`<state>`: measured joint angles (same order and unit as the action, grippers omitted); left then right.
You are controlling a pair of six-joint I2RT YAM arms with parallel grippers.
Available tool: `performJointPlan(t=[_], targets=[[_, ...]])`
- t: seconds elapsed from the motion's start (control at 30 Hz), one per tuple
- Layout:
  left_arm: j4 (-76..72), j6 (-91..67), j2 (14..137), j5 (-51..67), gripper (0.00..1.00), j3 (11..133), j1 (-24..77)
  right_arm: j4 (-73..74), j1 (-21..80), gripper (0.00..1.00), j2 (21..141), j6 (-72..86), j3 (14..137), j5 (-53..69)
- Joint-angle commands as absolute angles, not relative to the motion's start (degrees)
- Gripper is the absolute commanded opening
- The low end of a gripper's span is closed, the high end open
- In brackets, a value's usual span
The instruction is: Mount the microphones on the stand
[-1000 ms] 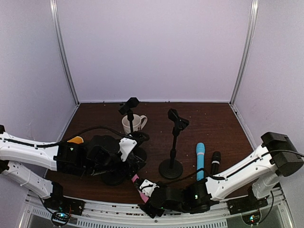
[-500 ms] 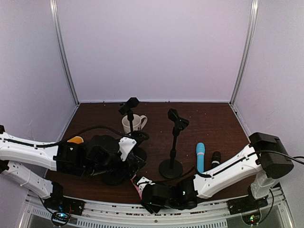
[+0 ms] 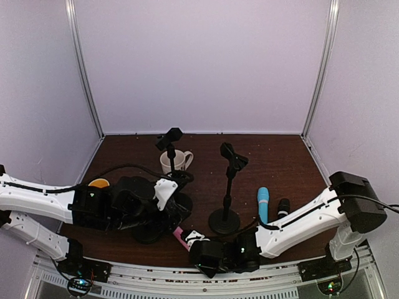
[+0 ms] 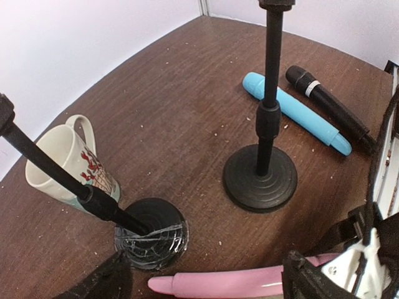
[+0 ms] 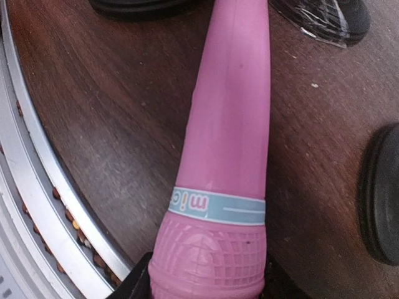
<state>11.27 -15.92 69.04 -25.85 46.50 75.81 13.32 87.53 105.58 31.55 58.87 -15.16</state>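
The pink microphone lies flat on the table on the near side of the plain stand, close to the table's front edge and a little left of that stand's round base. Its grille head is the end nearer the arms. From there the body tapers away leftward and back, so its long axis runs diagonally away from the front edge rather than toward the stand.

The right gripper is at that head end, with the head sitting between its two fingers and the long axis running straight out ahead of it. Only a sliver of finger shows at the bottom of the right wrist view, so I cannot tell whether the pads are pressing on the head or are just beside it.

The left gripper hangs over the slim part of the same microphone with its fingers spread wide, holding nothing. The right arm is therefore the one placed to lift.

Left of the plain stand is a second stand with a taped base, and the microphone's tail ends near it. Right of the plain stand, the light blue microphone and the black microphone lie side by side, both untouched. Beyond and to the left stands a mug.

The plain stand's clip sits well above and behind the pink microphone. By my judgement, the coming move is a lift followed by a turn toward upright.
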Motion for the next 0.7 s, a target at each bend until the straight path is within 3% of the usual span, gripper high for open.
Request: performJointPlan(t=[0.0, 0.23, 0.67], targets=[[11.89, -13.82, 68.6, -25.86, 0.84, 46.82, 75.94, 18.93, 87.45, 0.36, 96.89, 32.76, 55.82, -16.12], [16.22, -3.23, 69.69, -19.21, 0.78, 49.74, 77.51, 27.95, 88.05, 0.33, 85.77, 30.66, 54.15, -13.96], [19.32, 11.59, 75.25, -21.59, 0.77, 53.34, 87.94, 43.84, 89.62, 0.31, 66.98, 23.02, 53.12, -6.31]])
